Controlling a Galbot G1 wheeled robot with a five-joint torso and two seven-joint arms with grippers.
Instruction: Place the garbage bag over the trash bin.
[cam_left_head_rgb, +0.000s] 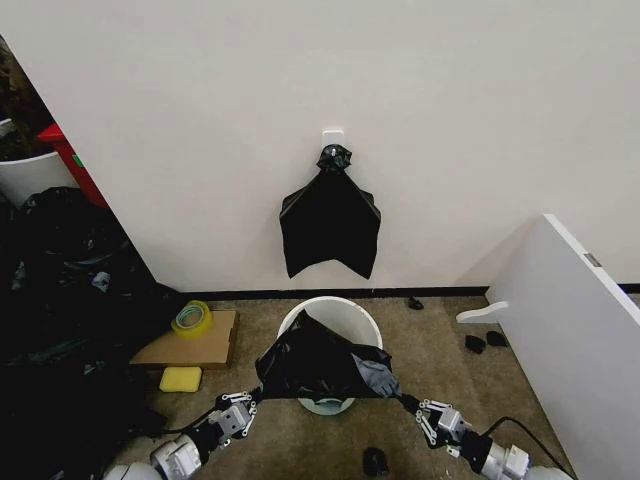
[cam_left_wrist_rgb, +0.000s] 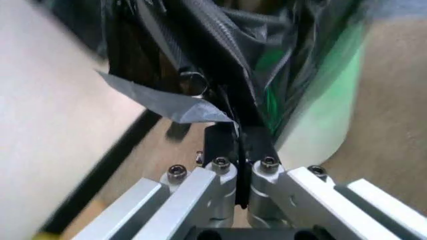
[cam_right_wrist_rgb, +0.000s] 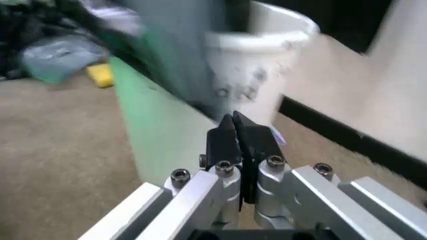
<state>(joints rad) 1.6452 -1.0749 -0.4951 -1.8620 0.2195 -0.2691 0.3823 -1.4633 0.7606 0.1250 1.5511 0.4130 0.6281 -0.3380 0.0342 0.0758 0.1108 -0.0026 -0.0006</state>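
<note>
The garbage bag (cam_left_head_rgb: 318, 362) hangs stretched over the near side of the trash bin (cam_left_head_rgb: 345, 312), so the task looks about half done. The left gripper (cam_left_head_rgb: 243, 403) and right gripper (cam_left_head_rgb: 420, 410), clamped tight on the bag's corners beside the bin, hold it; the far rim is uncovered.
</note>
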